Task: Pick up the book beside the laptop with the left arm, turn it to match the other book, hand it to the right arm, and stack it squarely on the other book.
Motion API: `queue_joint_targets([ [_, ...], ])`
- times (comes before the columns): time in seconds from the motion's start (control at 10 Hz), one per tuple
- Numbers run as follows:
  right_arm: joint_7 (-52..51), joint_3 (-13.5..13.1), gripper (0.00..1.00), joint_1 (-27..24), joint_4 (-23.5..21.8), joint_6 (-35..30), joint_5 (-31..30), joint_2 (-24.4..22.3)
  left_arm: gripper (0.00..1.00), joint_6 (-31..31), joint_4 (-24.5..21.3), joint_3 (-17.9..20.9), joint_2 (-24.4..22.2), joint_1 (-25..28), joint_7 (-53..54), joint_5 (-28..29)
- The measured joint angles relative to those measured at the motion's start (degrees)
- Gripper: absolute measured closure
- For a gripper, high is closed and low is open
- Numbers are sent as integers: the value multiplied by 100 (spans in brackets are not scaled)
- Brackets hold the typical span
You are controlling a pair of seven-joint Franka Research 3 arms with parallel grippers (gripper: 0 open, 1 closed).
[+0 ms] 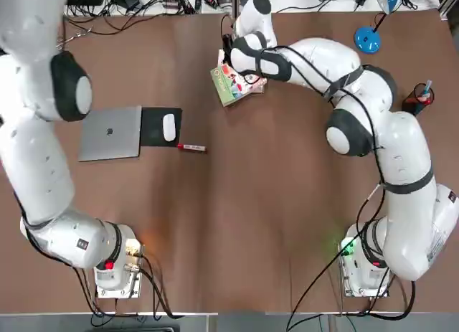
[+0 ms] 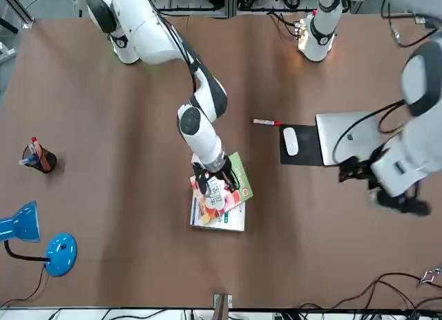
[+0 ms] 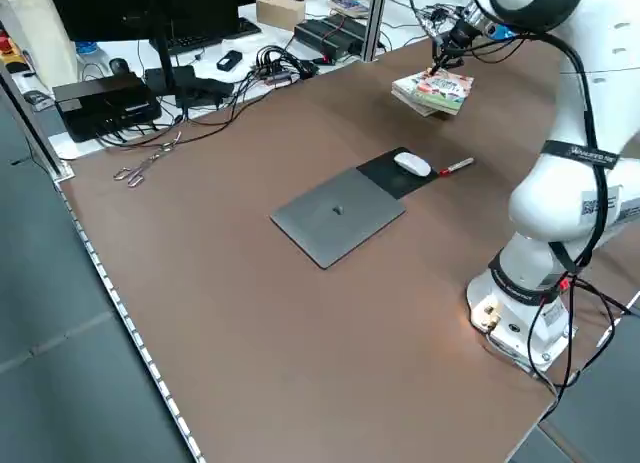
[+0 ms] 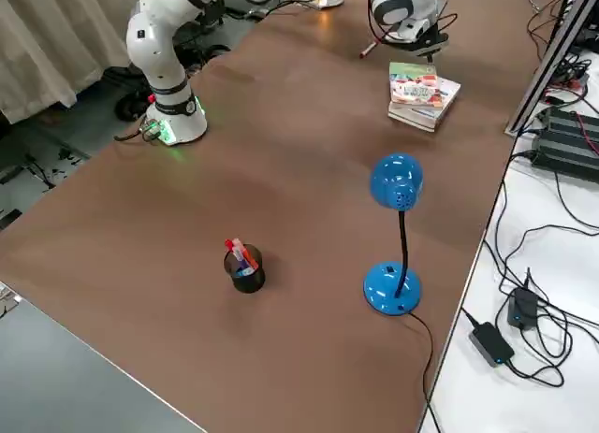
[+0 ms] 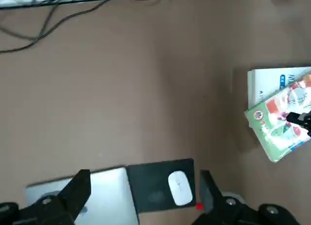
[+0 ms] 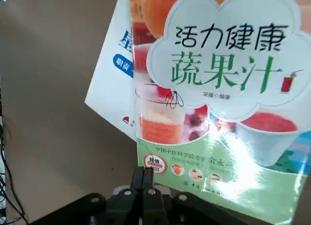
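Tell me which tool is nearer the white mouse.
Left. The left tool hovers open above the laptop and white mouse; the right tool is across the table, at the book.

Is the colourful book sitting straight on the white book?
No, crooked. The colourful book lies turned on the white book, one corner sticking past its edge, with the right gripper above it.

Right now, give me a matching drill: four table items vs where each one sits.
Column one:
1. book
2. white mouse
3. red pen
4. laptop

Column two:
A. on the black mouse pad
B. bare table, just off the pad's corner
C. askew on the other book
D. against the pad, on the side away from the pen

Pairs: 1-C, 2-A, 3-B, 4-D
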Motion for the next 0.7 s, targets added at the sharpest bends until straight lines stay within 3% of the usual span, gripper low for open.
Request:
queue_joint_targets([
  [0.3,0,-60,100,158,110,248,-2,318,2,-47,-1294,-84,-1246,117,-199,564],
  [0.5,0,-78,100,202,120,247,-4,362,2,222,-2436,-831,-2151,455,-607,950],
  [0.7,0,-92,100,232,126,320,-4,457,4,646,-3420,-1561,-2776,1030,-758,1011],
])
